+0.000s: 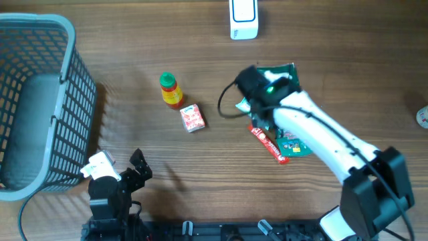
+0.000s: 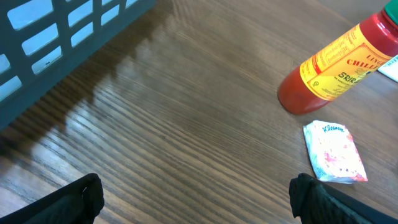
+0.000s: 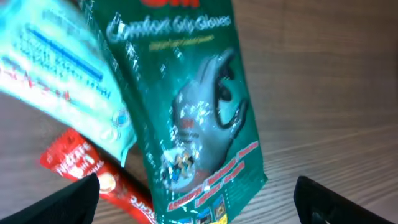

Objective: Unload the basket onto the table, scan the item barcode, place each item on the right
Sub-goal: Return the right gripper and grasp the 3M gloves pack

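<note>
The right pincer (image 3: 198, 202) is held spread wide above a green gloves packet (image 3: 205, 124), with nothing pinched; its 2 fingers are seen at the lower corners of the wrist view. The packet lies flat on the desk (image 1: 334, 53), right of centre. A pale blue packet (image 3: 62, 68) is laid partly under its upper left, and a red snack wrapper (image 3: 93, 180) is seen at its left edge. A white scanner (image 1: 243, 19) is placed at the far edge, well apart. The left pincer (image 2: 199, 205) is likewise spread and empty, near a sriracha bottle (image 2: 339, 65), a tissue pack (image 2: 334, 152) and a blue-grey basket (image 2: 56, 37).
</note>
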{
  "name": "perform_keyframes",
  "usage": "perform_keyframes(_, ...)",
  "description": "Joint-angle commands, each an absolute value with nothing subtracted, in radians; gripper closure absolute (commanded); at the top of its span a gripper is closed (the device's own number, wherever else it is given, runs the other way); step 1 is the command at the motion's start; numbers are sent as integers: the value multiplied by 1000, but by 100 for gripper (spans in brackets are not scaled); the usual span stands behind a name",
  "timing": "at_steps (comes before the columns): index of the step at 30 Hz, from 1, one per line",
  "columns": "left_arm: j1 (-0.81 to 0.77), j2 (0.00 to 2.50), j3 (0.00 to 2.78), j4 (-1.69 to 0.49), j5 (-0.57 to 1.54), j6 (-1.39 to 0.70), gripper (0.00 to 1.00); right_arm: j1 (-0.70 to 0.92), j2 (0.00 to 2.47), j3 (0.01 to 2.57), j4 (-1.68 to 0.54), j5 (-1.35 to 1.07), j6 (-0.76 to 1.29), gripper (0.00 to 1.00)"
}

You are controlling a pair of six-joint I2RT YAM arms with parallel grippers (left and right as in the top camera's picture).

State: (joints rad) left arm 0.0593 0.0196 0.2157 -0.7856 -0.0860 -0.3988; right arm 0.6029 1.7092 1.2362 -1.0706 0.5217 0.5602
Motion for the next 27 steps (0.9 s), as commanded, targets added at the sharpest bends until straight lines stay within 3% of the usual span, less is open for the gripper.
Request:
perform_keyframes(1,60,15,211,-783,-103,-398,0,642,1704,1134,-976,689,543,0)
perform_keyframes(4,60,15,211,-783,-102,-398,0,643,1706,1062,-856,652,433,1)
perform_keyframes(10,60,15,211,-783,-103,-398,0,642,1715,984,-772,719,418,0)
perform_keyframes(14,60,15,211,-783,-103,-398,0,641,1763,953,-738,772,397,11)
perform_keyframes(21,60,15,211,-783,-103,-398,0,575,1890,953,-736,838,392,18)
perform_keyframes(24,60,15,211,-783,-103,-398,0,540,1909,953,-707,837,369,35)
perform_keyframes(25,60,15,211,-783,-103,-398,0,529,1909,954,-695,833,354,46)
perform_keyframes(26,60,15,211,-783,-103,-398,0,524,1907,959,-690,821,337,71)
perform_keyframes(27,60,15,211,-783,-102,-398,0,520,1907,966,-690,802,337,83)
